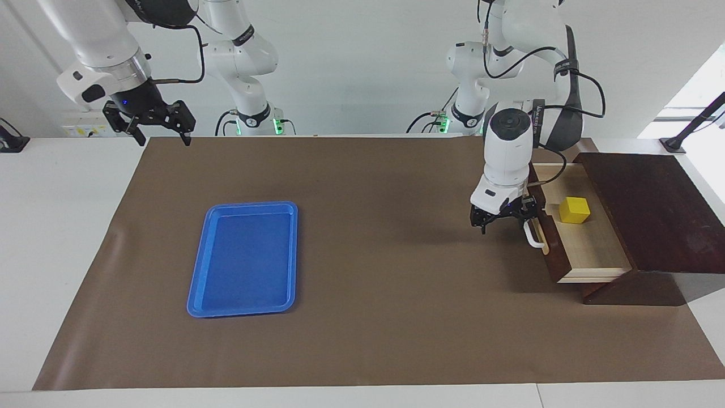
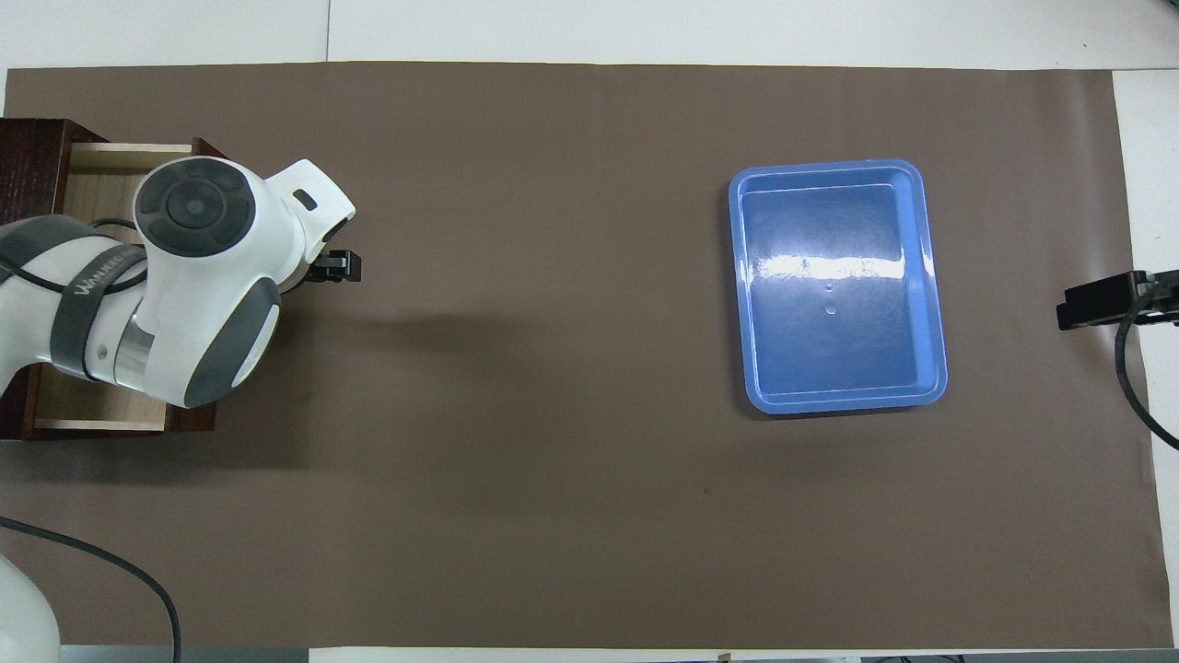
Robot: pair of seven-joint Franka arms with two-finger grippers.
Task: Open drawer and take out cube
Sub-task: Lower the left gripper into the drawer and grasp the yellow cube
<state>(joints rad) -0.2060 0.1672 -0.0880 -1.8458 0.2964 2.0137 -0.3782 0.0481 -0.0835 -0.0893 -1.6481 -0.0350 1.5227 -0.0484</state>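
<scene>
though indoors, brown mat (image 1: 368, 317) tabletop

A: Facing cam sits high across the desk from the robots, angled down at them. Both arm bases run along its top edge; the brown mat (image 1: 362, 317) fills most of the frame.

B: Overhead cam?

A: High above the desk, looking almost straight down. Closer crop: mat (image 2: 553, 516) edge to edge, white desk only at the borders.

B: Overlap?

A: The whole mat, turned half a turn. Blue tray (image 1: 244, 258) sits toward the right arm's end of the desk in both (image 2: 838, 285).
</scene>
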